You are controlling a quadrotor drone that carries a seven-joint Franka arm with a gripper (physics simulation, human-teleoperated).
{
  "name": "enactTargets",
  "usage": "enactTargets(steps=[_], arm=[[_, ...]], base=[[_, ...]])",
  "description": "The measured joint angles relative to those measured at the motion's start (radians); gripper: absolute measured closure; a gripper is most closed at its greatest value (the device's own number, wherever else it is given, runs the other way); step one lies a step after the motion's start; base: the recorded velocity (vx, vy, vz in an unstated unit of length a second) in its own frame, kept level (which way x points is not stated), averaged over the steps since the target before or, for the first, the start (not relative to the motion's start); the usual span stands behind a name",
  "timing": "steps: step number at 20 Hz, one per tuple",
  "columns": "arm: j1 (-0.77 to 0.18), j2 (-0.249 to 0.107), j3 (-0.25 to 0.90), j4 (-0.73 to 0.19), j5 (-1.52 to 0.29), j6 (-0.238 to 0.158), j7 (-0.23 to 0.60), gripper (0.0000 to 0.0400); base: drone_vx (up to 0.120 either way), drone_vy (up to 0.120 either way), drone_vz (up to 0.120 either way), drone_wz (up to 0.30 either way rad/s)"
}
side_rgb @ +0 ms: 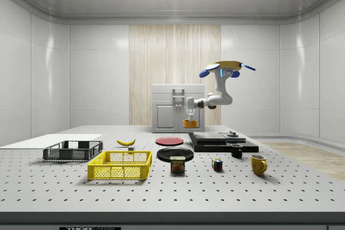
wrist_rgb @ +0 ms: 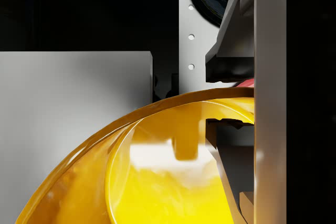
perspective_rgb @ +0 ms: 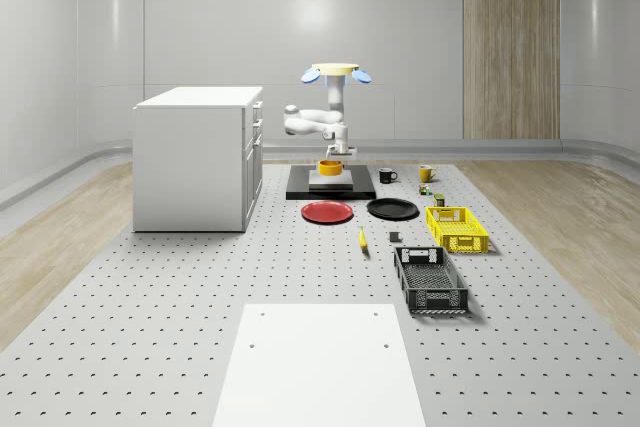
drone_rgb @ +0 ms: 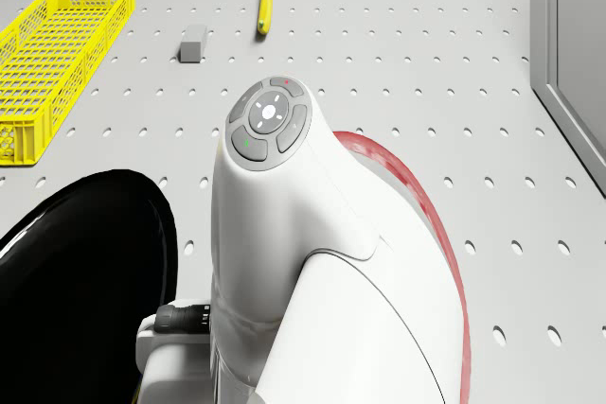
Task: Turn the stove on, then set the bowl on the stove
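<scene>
One yellow bowl [perspective_rgb: 330,167] hangs just above the stove [perspective_rgb: 331,190] at centre frame, its rim pinched between the fingers of the gripper [wrist_rgb: 226,100], under the hovering drone [perspective_rgb: 338,72]. Rigid, light and glossy, it looks prone to slipping; the rim suits gripping. The stove's switch is too small to make out.

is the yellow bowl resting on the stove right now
No, in the side view the yellow bowl hangs in the gripper above the stove.
</scene>
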Motion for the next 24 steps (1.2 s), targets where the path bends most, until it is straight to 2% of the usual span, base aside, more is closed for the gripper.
enactTargets(steps=[11,18,24], arm=[[-0.001,-0.007,0.000,0.000,0.003,0.007,0.001,0.0300],[-0.002,-0.011,0.001,0.000,0.004,0.010,0.001,0.0300],[-0.002,-0.014,0.001,0.000,0.006,0.013,0.002,0.0300]], base=[[-0.120,0.000,0.000,0.000],[-0.120,0.000,-0.114,0.000],[-0.113,0.000,0.000,0.000]])
